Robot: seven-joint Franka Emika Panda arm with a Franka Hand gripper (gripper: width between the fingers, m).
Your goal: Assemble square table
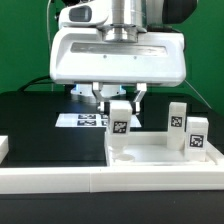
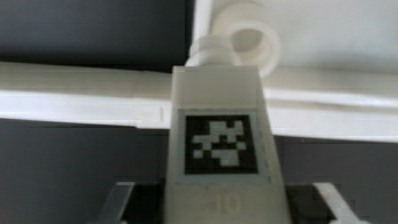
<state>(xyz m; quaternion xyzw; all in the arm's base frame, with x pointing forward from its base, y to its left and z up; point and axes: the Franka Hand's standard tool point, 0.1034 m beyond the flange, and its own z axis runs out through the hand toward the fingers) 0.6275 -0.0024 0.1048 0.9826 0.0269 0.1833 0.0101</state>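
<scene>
So the gripper point(image 1: 120, 97) is clamped on a leg point(image 1: 120, 114), fingers point(image 2: 128, 196) squeezing its two flat sides, tag facing the wrist cam. It hangs right over the near corner of the top point(image 1: 165, 152), where a round socket point(image 2: 246, 42) shows. Two more legs point(image 1: 178, 116) point(image 1: 197, 133) stand on the top toward the exterior view's right. I'd guess hard, light plastic, kinda slick, so gripping the flat faces near the top end seems right. The marker board point(image 1: 85, 120) sits behind.

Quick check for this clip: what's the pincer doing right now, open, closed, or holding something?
Pincer: closed on a white tagged leg, held upright above the square table top; the wrist view shows the leg between the fingers.
</scene>
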